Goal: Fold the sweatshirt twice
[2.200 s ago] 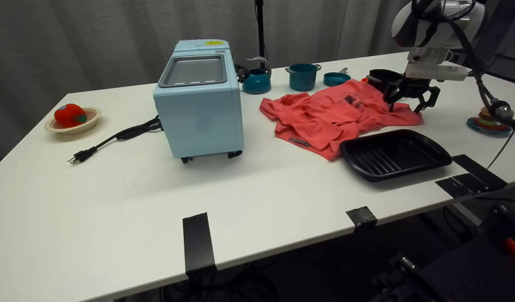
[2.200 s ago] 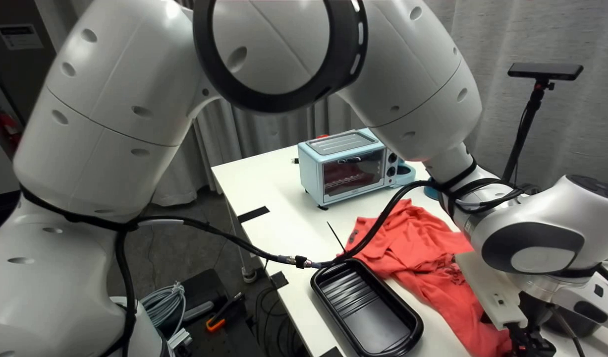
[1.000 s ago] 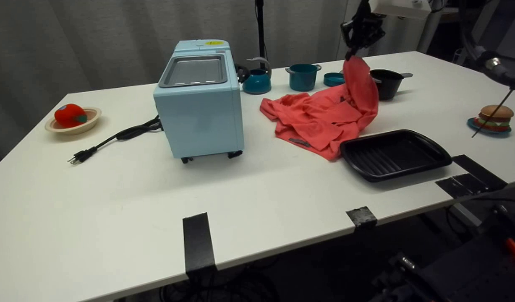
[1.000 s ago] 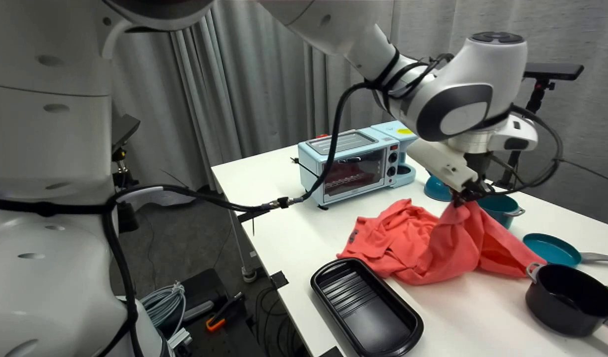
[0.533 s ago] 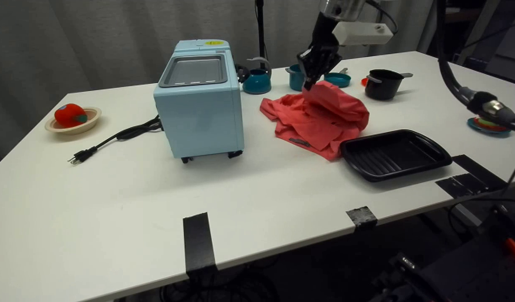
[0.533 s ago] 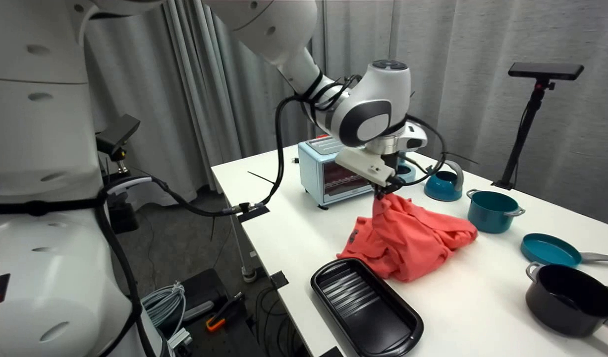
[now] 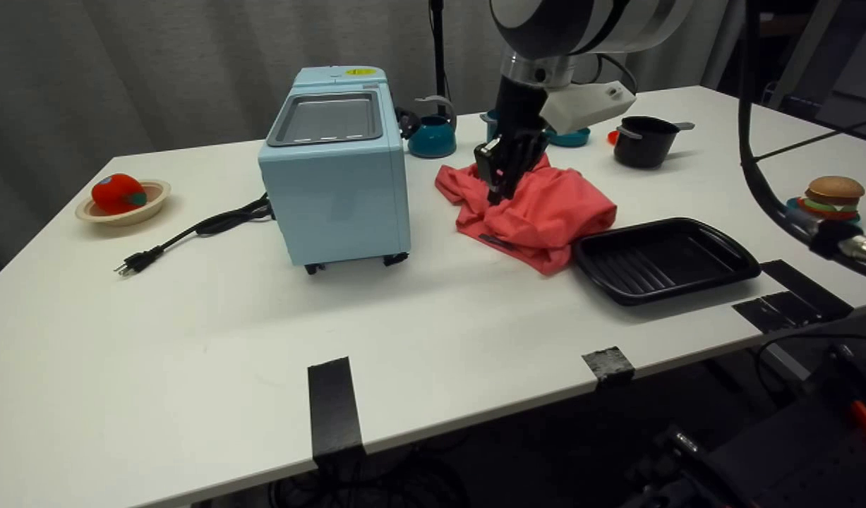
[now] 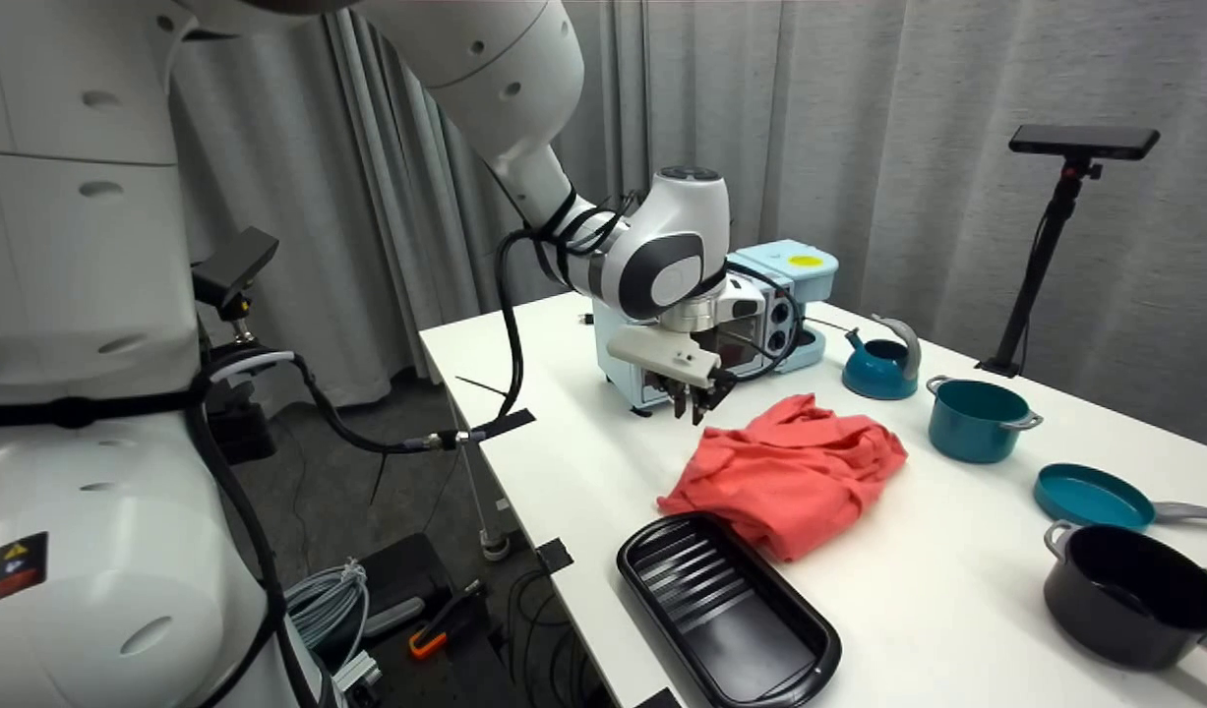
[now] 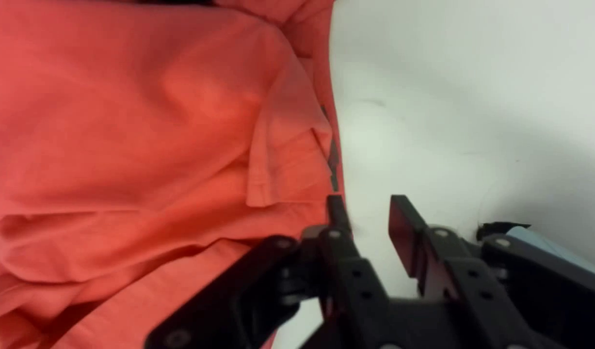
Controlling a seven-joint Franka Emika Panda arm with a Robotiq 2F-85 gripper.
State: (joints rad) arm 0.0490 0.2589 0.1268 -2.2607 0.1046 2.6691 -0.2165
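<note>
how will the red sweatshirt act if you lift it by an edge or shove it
Likely floppy: the sweatshirt lies in soft wrinkles, so a lifted edge would probably leave the rest sagging. It may come unfolded, since the top layer looks loosely draped in the wrist view. Pushed toward the black tray close beside it, it would probably bunch up.

Is a coral-red sweatshirt, wrinkled, partly folded over itself, dk mark nr edge; lies on white tbl just beside blk tray.
</note>
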